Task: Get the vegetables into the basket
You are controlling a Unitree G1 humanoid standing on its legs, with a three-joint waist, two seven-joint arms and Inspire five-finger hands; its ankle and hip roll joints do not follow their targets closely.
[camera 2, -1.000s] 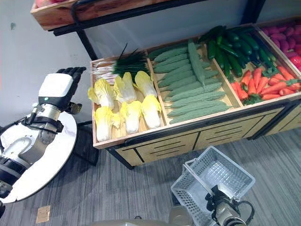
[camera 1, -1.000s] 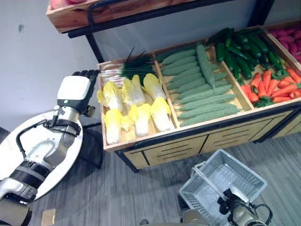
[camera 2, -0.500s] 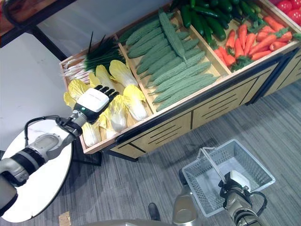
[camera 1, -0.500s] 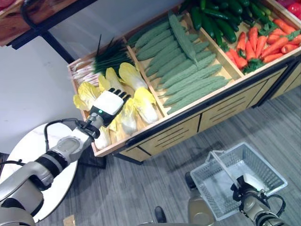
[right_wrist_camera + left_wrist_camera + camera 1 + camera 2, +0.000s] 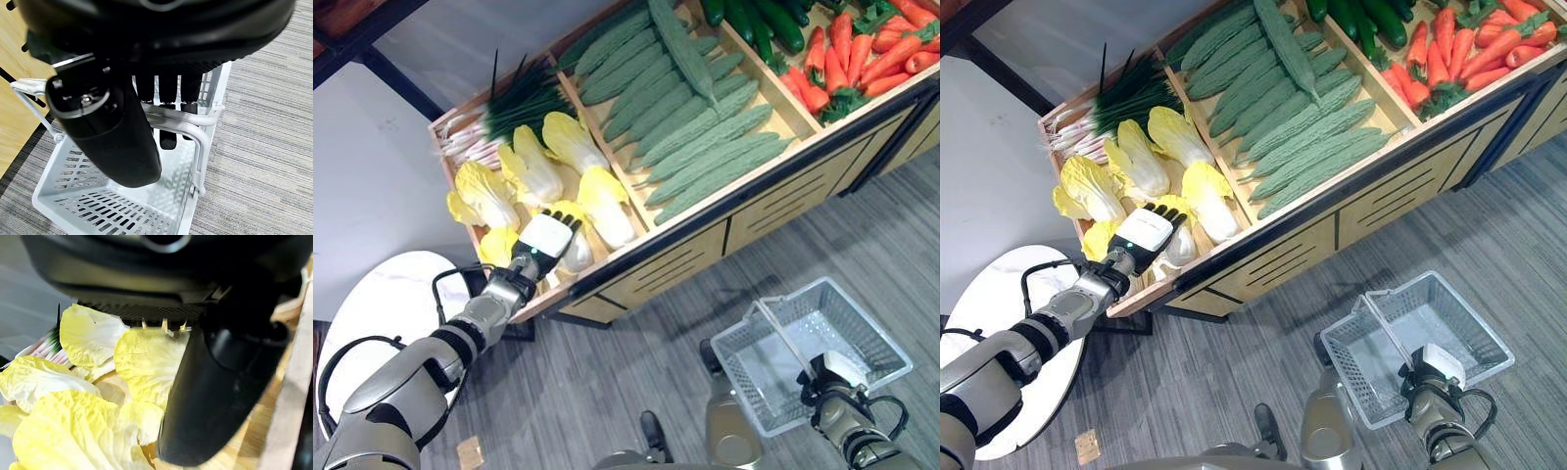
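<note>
Several yellow-leaved cabbages (image 5: 533, 171) lie in the left compartment of a wooden produce stand (image 5: 656, 264). My left hand (image 5: 545, 238) rests palm down, fingers straight, on the front cabbage (image 5: 1178, 247) near the stand's front edge. In the left wrist view its thumb (image 5: 210, 391) lies beside a cabbage (image 5: 146, 362) without gripping it. A white plastic basket (image 5: 873, 325) hangs low at the right above the floor. My right hand (image 5: 827, 377) has its fingers curled round the basket's handle (image 5: 195, 129); the basket holds nothing.
The stand also holds green bitter gourds (image 5: 695, 127), cucumbers (image 5: 754, 15), carrots (image 5: 852, 54) and chives (image 5: 519, 98). A round white table (image 5: 382, 313) stands to the left of the stand. Grey plank floor (image 5: 862, 225) spreads in front.
The camera has shifted. My left hand came from outside the stand's left end, crossed over the cabbages and sank onto the front one. The right hand still holds the basket.
</note>
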